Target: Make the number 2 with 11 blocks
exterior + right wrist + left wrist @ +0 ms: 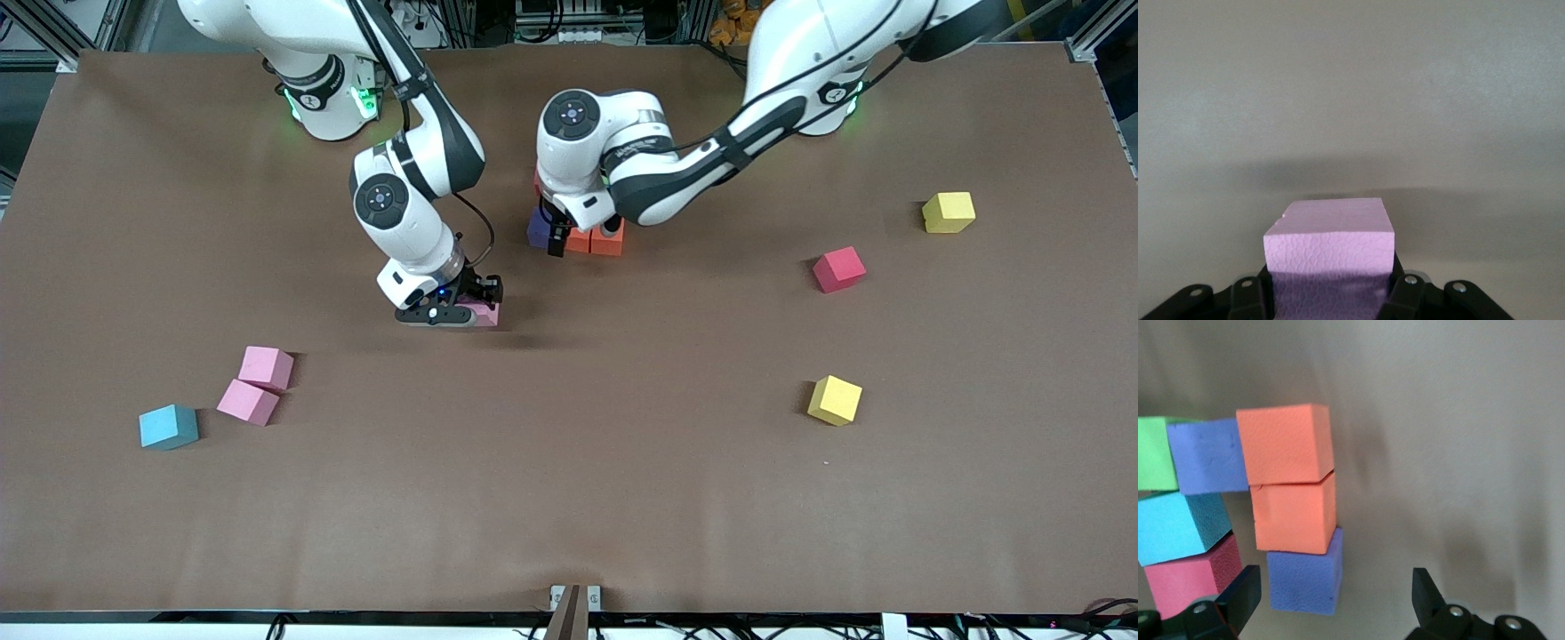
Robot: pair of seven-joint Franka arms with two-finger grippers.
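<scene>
Right wrist view shows the right gripper (1331, 297) pinching a pink block (1330, 243); the left gripper (1331, 600) hangs spread over the block cluster (1293, 483).

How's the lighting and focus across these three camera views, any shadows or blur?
Front view: even light, soft shadow beside the pink block in the right tool. Left wrist view: open left tool blurred at the edge, orange blocks sharp. Right wrist view: broad shadow band on the table.

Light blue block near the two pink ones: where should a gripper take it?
Come straight down and close on two opposite flat sides of the light blue block. It sits flat, a little apart from the nearest pink block, with its top and sides free.
</scene>
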